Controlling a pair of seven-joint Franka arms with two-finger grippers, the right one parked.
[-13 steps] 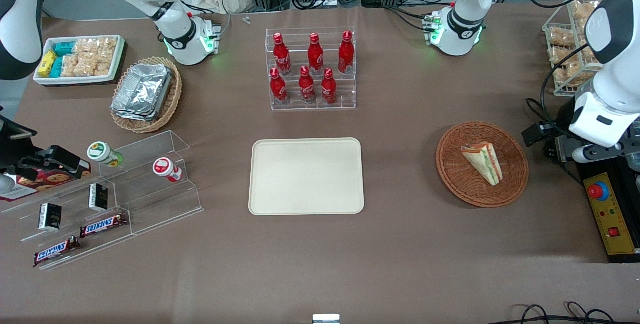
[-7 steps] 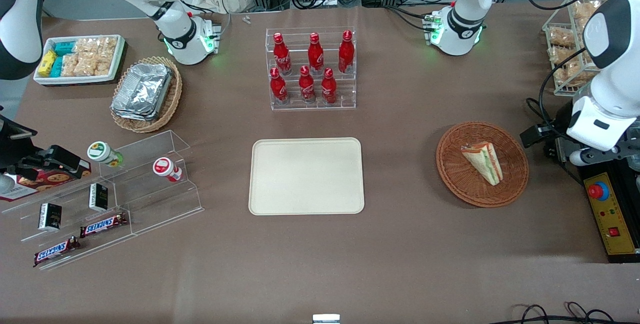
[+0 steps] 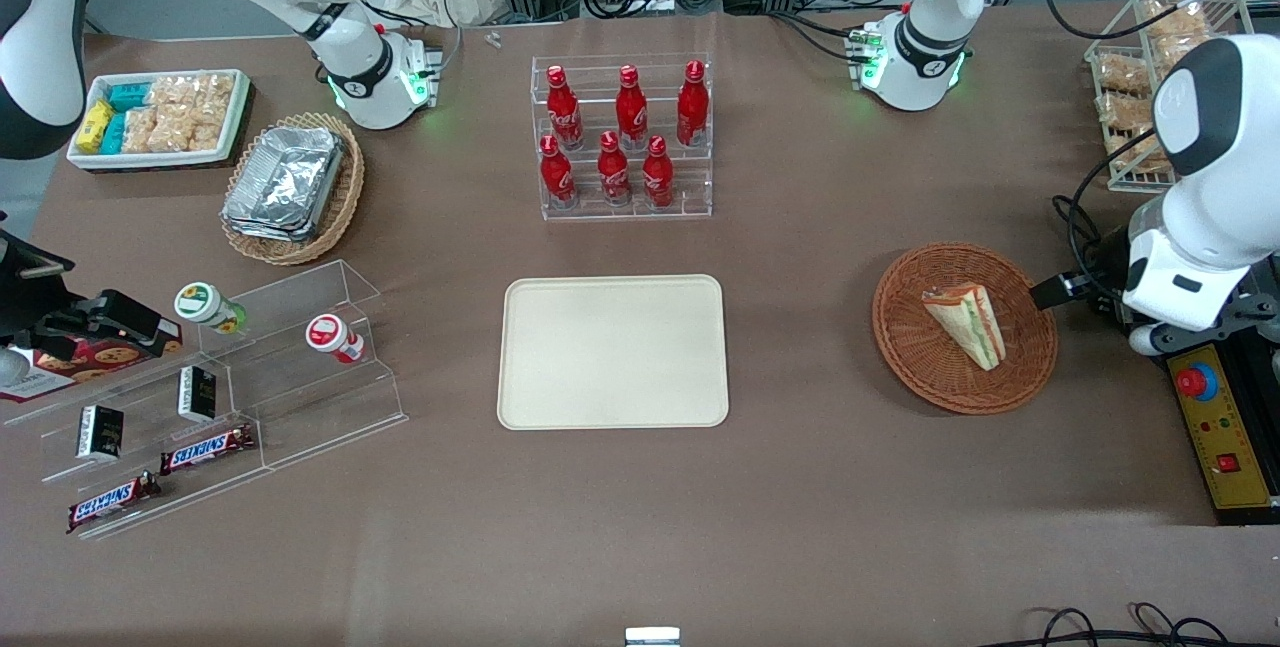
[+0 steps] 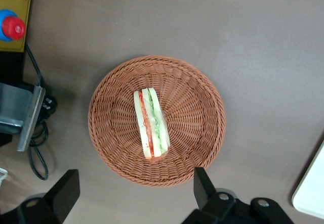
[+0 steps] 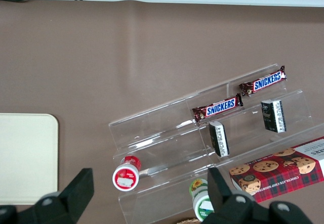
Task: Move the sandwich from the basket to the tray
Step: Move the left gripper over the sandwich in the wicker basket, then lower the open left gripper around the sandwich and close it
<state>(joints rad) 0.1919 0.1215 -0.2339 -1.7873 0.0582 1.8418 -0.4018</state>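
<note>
Jaws of the left gripper (image 4: pixel 134 196) stand wide apart with nothing between them, the two dark fingers (image 4: pixel 65 191) hanging above the table just off the rim of the basket (image 4: pixel 205 133). In the front view the gripper (image 3: pixel 1075 289) sits at the 3 o'clock edge of the basket (image 3: pixel 915 357), toward the working arm's end of the table, not touching the wicker.

The sandwich (image 3: pixel 968 323) lies on its side inside the basket, a little toward the 3 o'clock part of the bowl, its point aimed at about 5 o'clock. From the wrist camera the sandwich (image 4: pixel 151 122) shows pale bread with a red stripe and a green stripe between the slices.

The tray (image 3: pixel 612 351) lies flat in the middle of the table, well apart from the basket, at the basket's 9 o'clock, with nothing on it. At the tray's 12 o'clock stands a clear rack of red bottles (image 3: pixel 624 135).
</note>
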